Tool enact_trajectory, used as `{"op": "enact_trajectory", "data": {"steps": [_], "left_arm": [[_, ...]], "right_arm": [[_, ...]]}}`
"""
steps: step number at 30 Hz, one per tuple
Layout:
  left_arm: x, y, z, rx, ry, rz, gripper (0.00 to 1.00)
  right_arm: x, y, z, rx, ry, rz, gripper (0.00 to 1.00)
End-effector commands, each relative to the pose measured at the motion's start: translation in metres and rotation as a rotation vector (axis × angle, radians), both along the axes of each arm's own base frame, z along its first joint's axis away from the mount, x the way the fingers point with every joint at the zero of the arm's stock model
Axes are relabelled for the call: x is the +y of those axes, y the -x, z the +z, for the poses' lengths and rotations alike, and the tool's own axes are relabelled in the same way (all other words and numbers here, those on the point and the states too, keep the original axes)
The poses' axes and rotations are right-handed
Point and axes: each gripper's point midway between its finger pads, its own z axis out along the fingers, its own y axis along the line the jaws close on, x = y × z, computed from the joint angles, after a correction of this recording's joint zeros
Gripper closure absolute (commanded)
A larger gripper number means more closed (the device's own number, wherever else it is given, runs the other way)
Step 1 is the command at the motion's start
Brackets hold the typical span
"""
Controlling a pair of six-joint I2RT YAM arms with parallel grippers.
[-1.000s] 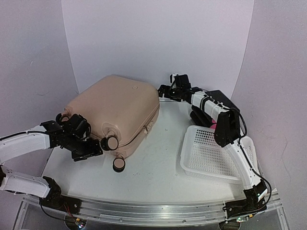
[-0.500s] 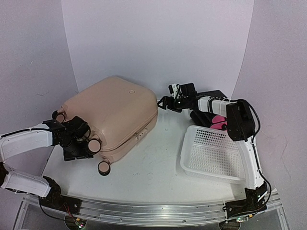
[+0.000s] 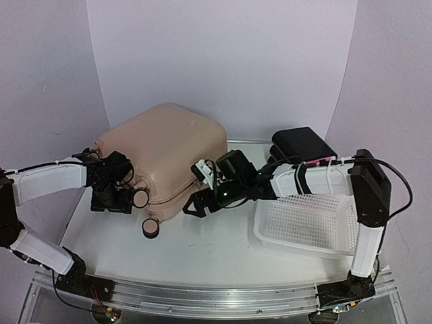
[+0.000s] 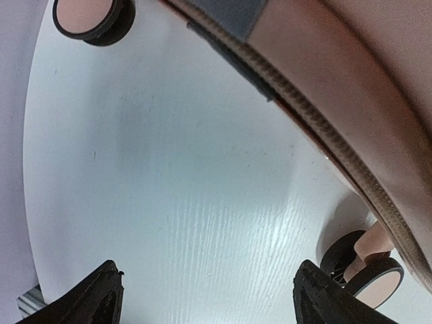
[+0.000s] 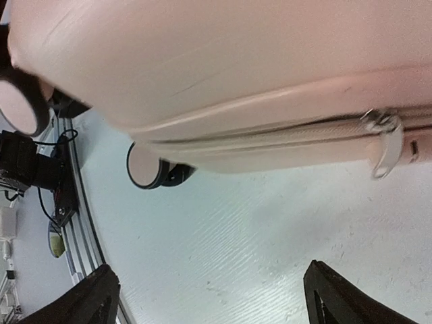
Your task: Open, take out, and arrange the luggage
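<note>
The luggage (image 3: 165,152) is a pale pink hard-shell suitcase, closed, lying at the table's back left with its wheels (image 3: 150,228) toward the front. My left gripper (image 3: 113,202) is open and empty at its wheel end; the left wrist view shows the zipper seam (image 4: 317,128) and two wheels (image 4: 91,15). My right gripper (image 3: 196,204) is open and empty just in front of the suitcase's near side. The right wrist view shows the shell (image 5: 223,61), a metal zipper pull (image 5: 383,145) and two wheels (image 5: 150,167).
A white perforated basket (image 3: 307,223) lies at the right front. A black-and-pink drawer box (image 3: 304,145) stands behind it. The curved white wall rises close behind the suitcase. The table's metal front rail (image 3: 202,297) runs along the near edge.
My right arm has swung from behind the suitcase round to its front side, low over the table. The suitcase has shifted and turned slightly. My left gripper stays at the wheels.
</note>
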Motion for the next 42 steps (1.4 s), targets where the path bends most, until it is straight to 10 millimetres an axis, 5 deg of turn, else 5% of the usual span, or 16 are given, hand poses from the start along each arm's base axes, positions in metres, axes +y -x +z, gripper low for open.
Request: {"op": "enact_trajectory", "data": {"steps": [1,7,15,19,29,42], "left_arm": [[-0.031,-0.038,0.035,-0.196,0.111,-0.083,0.12],[-0.022,-0.009,0.041,-0.215,0.193,-0.033,0.12],[-0.033,0.03,0.082,-0.28,0.417,-0.099,0.14],[-0.043,0.043,0.11,-0.335,0.551,-0.138,0.18],[-0.069,0.048,0.133,-0.321,0.649,-0.274,0.18],[-0.076,0.045,0.135,-0.32,0.691,-0.266,0.19]], "right_arm": [[-0.038,-0.031,0.025,-0.228,0.101,-0.206,0.02],[-0.053,-0.054,0.022,-0.421,0.173,-0.278,0.02],[-0.011,-0.076,0.031,-0.565,0.035,-0.234,0.22],[-0.006,-0.09,0.024,-0.587,0.021,-0.295,0.26],[0.013,-0.107,0.019,-0.665,0.014,-0.357,0.49],[-0.002,-0.115,0.037,-0.721,0.043,-0.45,0.88]]}}
